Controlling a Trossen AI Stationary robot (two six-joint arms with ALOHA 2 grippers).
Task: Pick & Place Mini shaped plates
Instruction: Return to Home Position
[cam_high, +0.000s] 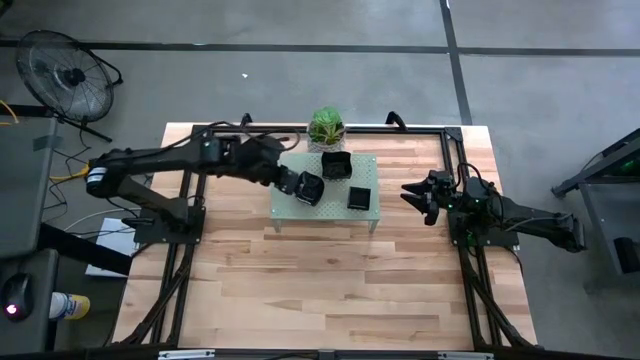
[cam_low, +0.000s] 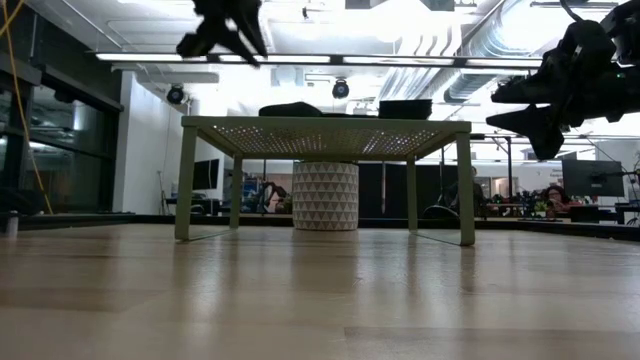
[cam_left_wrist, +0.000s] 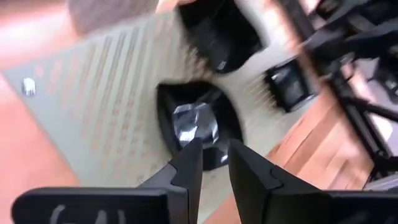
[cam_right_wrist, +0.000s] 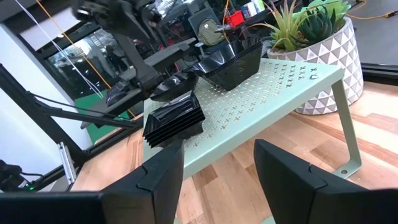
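Three lots of glossy black mini plates sit on the pale green perforated rack (cam_high: 290, 212). A rounded plate (cam_high: 311, 190) lies flat near the rack's left end. A stack (cam_high: 336, 165) stands at the far edge, and a stack of square plates (cam_high: 360, 197) lies to the right. My left gripper (cam_high: 299, 184) hovers above the rounded plate (cam_left_wrist: 199, 124), clear of it. It is high over the rack in the low view (cam_low: 225, 35), and its fingers are open by a narrow gap. My right gripper (cam_high: 420, 195) waits part open to the right of the rack, above table height (cam_low: 540, 110).
A small green plant (cam_high: 326, 128) in a white patterned pot (cam_low: 325, 195) stands right behind the rack's far edge. The rack stands on thin legs (cam_right_wrist: 348, 137) on the wooden table (cam_high: 330, 290). Black frame rails run along the table's sides. A fan (cam_high: 68, 78) stands on the floor at far left.
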